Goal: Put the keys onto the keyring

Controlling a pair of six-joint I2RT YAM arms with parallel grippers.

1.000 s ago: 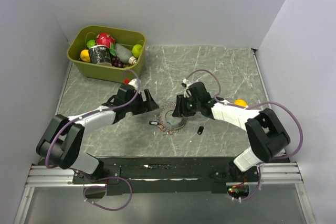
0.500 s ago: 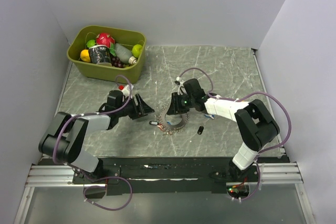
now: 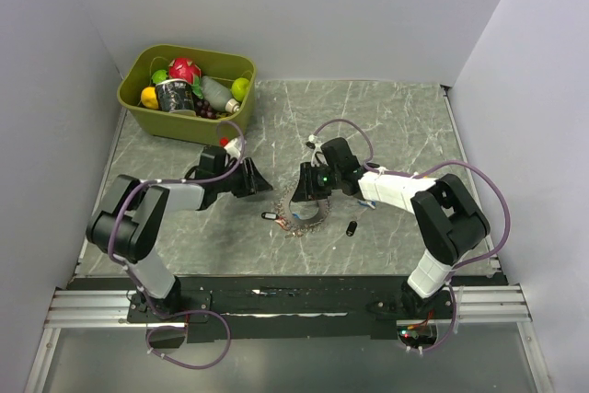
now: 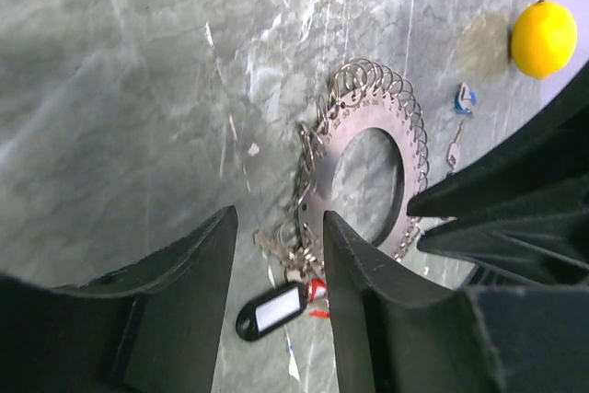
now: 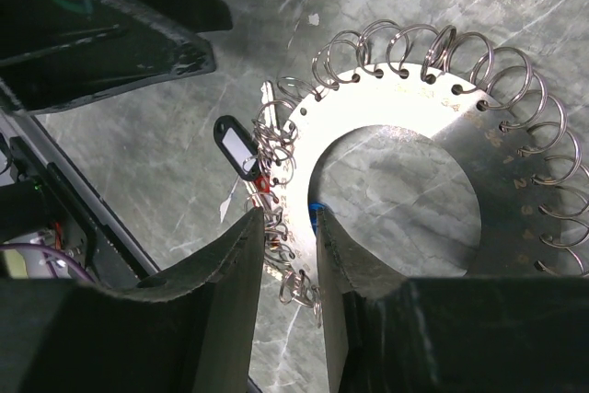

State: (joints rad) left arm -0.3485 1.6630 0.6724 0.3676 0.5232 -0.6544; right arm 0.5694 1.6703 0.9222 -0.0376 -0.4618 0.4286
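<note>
The keyring (image 3: 311,211) is a flat metal disc with a wide hole and many small wire rings round its rim; it lies on the marble table and also shows in the left wrist view (image 4: 368,140) and the right wrist view (image 5: 433,117). A black tag with a white label (image 4: 276,310) and a red-headed key (image 4: 317,290) hang at its near rim. A blue-headed key (image 4: 466,97) lies beyond it, and a black key (image 3: 351,227) to its right. My left gripper (image 4: 279,220) is open, the tag clear of its fingers. My right gripper (image 5: 290,220) is partly open above the disc's band.
A green bin (image 3: 175,124) holding fruit and a can stands at the back left. A yellow lemon (image 4: 543,39) lies on the table behind the right arm. Grey walls close in the left, back and right sides.
My right gripper slid left over the disc's left rim, then held still. My left arm pulled back left, then its gripper partly closed.
</note>
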